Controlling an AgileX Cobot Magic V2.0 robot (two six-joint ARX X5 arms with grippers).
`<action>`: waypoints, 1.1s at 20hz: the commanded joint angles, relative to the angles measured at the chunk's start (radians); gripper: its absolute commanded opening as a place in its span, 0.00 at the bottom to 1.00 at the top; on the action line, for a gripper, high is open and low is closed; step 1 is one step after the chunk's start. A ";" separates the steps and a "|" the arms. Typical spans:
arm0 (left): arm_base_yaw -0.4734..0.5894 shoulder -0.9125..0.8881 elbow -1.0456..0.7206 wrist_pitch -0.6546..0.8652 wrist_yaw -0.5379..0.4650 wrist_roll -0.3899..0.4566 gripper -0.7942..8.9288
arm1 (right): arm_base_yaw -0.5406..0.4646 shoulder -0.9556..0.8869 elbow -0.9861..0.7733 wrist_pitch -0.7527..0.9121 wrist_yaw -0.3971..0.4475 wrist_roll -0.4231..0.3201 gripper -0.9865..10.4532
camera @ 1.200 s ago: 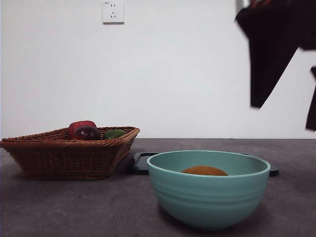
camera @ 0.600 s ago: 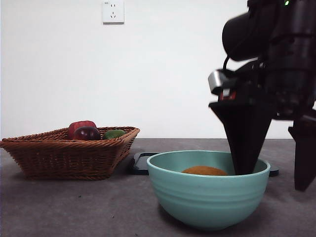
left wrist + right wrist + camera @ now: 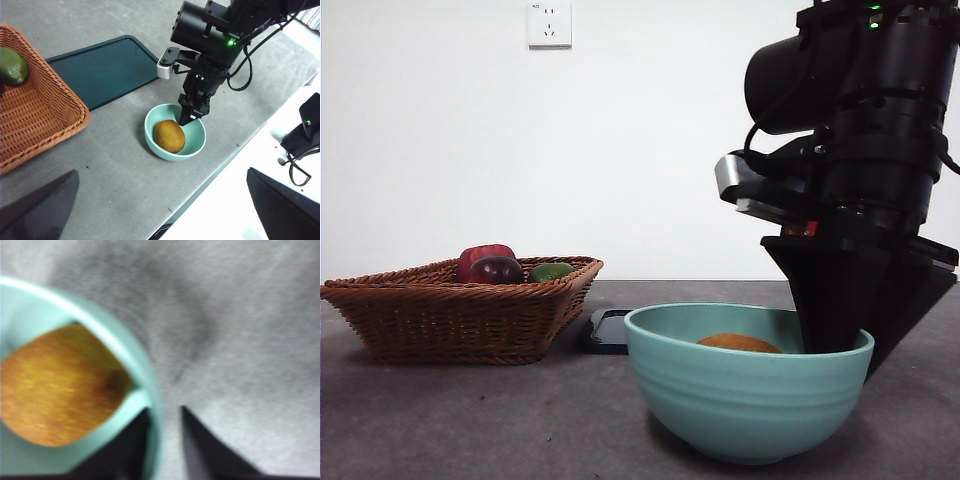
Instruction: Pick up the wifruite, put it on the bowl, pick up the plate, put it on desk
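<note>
My right hand [image 3: 840, 340] straddles the rim of the bowl [image 3: 748, 405]: one jaw is inside against the wall, the other outside, and only a narrow gap lies between them with the mint-green edge in it. Whether they press the rim yet, I cannot tell from the blurred wrist view. The wifruite [image 3: 169, 135] lies in the bottom of the bowl, just beside my inner jaw (an orange-brown oval with a dull skin, filling much of the floor of the bowl). The bowl itself is deep and round, with horizontal ribs around its outside.

It stands on the grey desk [image 3: 470, 420], near the front edge. Behind it, close by, lies a flat dark teal tray [image 3: 105, 67]. To one side stands a wicker basket [image 3: 455, 315], holding a dark red fruit [image 3: 495, 268] and a green fruit [image 3: 552, 271], apart from the bowl with bare desk between them.

My left hand [image 3: 160, 220] hangs high above the desk, its jaws wide apart and holding nothing.
</note>
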 commanded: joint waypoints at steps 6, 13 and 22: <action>-0.011 0.005 0.007 0.010 0.000 -0.002 0.66 | 0.019 0.019 0.127 -0.048 0.043 0.039 0.09; -0.011 0.005 0.007 0.011 0.000 -0.002 0.66 | -0.046 0.102 0.428 -0.216 0.088 -0.005 0.09; -0.011 0.005 0.007 0.011 0.000 -0.002 0.66 | -0.179 0.428 0.797 -0.286 0.076 -0.058 0.09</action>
